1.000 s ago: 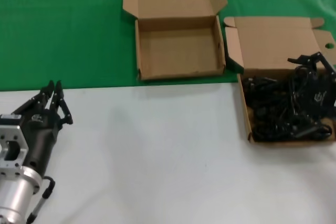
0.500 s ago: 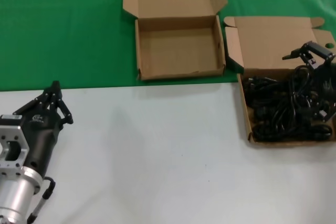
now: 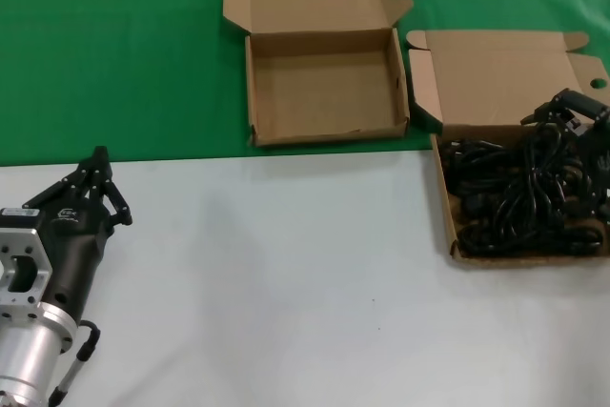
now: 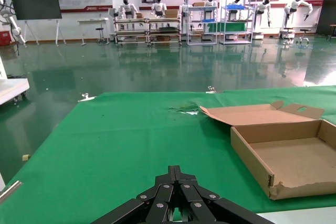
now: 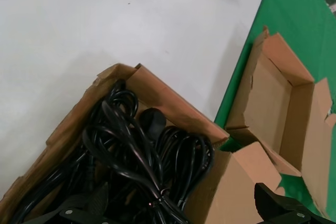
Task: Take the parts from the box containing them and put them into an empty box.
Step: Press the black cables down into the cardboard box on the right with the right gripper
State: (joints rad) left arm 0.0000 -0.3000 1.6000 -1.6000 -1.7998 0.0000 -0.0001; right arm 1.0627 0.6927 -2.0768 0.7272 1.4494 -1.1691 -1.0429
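Right gripper (image 3: 572, 113) hangs over the parts (image 3: 519, 197), fingers spread; left gripper (image 3: 95, 178) parked, fingers pinched together.

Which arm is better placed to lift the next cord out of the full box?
The right. Its claw hangs open directly over the power cords in the full box. The left claw sits shut at the table's near left, far from both boxes.
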